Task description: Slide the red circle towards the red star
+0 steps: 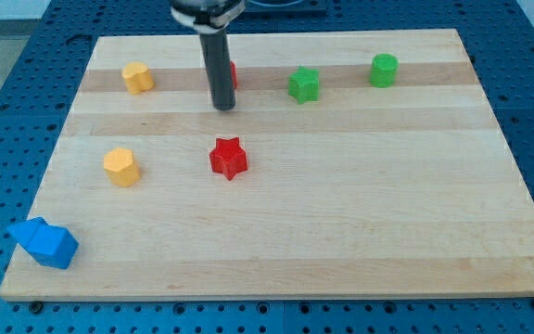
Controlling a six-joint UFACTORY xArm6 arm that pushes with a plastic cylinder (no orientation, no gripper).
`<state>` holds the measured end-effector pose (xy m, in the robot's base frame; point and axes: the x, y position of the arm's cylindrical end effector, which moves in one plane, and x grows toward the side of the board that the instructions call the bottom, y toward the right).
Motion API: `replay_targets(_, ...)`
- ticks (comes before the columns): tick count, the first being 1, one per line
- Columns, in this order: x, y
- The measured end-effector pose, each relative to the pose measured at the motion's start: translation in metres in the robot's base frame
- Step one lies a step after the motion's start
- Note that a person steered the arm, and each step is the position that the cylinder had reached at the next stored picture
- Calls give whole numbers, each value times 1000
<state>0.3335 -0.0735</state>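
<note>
The red star (229,158) lies near the middle of the wooden board (341,223). The red circle (233,74) is mostly hidden behind my dark rod; only a sliver shows at the rod's right side, near the view's top. My tip (223,107) rests on the board just below and slightly left of the red circle, and above the red star.
A yellow block (137,77) sits at the upper left and another yellow block (120,166) left of the red star. A green star (304,84) and a green cylinder (384,70) sit at the upper right. Blue blocks (44,242) lie at the lower left corner.
</note>
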Motion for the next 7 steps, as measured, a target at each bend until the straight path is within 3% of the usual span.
replay_targets(2, -66, 52)
replay_targets(3, -99, 56)
replay_targets(4, -103, 25)
replay_targets(7, -29, -6)
